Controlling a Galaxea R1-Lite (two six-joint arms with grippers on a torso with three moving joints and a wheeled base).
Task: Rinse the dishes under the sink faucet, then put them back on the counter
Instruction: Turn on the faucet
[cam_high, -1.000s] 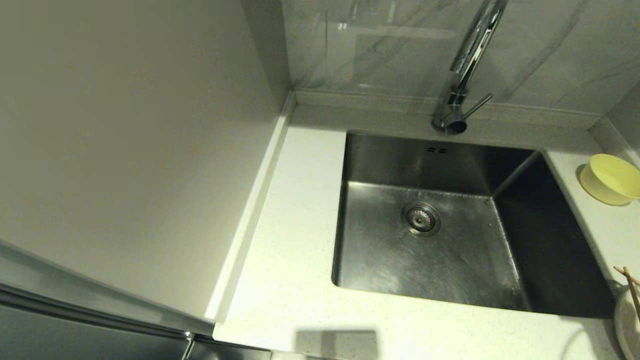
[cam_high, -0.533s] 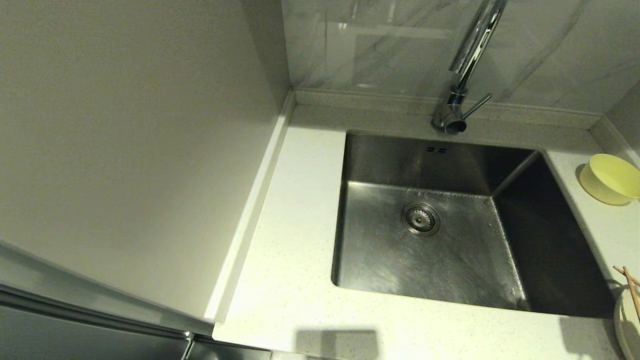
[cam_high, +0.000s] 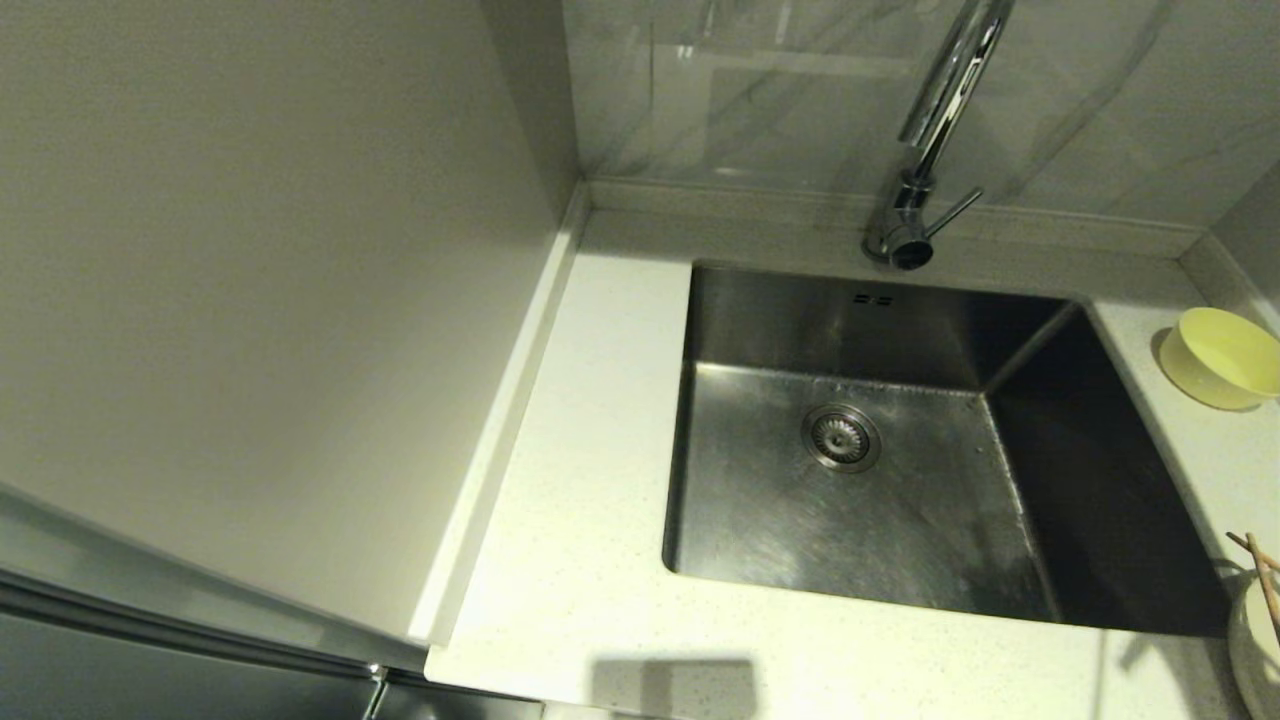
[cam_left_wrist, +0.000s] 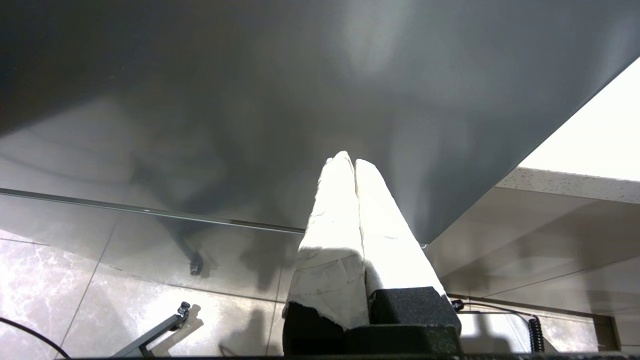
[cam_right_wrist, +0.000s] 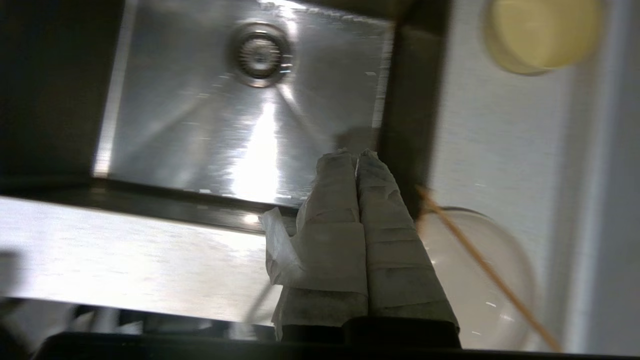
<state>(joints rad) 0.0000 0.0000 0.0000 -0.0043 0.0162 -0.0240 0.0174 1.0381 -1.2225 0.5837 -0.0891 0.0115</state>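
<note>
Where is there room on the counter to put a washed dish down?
Widest bare counter: left of the sink, up to the wall. Also the front strip. Right side is crowded: bowl, plate and chopsticks.

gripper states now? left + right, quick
Left gripper: shut, empty, parked low beside the cabinet.
Right gripper: shut, empty, over the sink edge near the plate.

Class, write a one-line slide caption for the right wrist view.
Right gripper, jaws shut, above sink edge, near plate with chopsticks and bowl.
</note>
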